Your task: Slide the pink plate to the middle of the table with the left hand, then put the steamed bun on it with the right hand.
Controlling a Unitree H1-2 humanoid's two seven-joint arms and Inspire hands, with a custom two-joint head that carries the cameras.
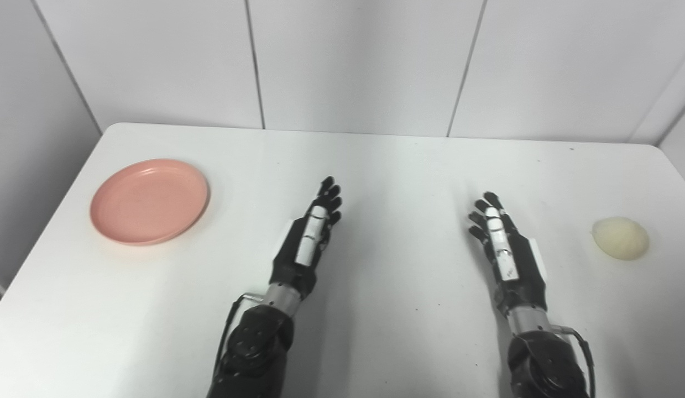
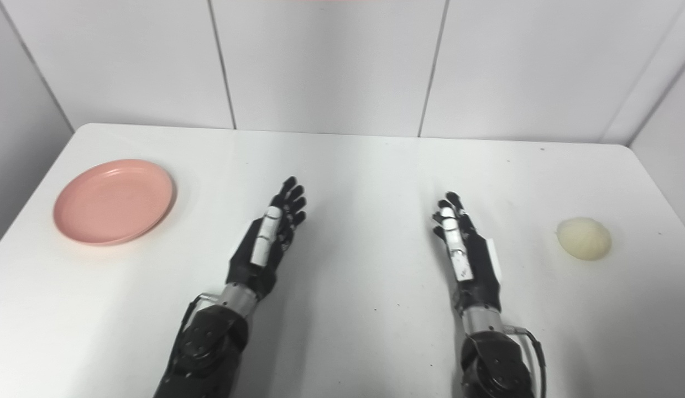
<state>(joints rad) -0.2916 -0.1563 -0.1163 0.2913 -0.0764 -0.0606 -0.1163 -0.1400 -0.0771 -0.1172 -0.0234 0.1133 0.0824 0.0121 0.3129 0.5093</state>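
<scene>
Both hands are near, w/ fingers straight, holding nothing: left hand [image 1: 309,243], right hand [image 1: 505,249]. Steamed bun [image 1: 620,237] sits far right. Pink plate [image 1: 149,201] sits farther back, far left, near the table [image 1: 386,166] edge. A bad push could knock it off.

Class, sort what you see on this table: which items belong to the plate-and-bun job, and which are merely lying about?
Belong to the job:
pink plate, far left
steamed bun, far right
left hand, open, holding nothing
right hand, open, holding nothing

Lying about:
nothing else; only the white table itself
</scene>
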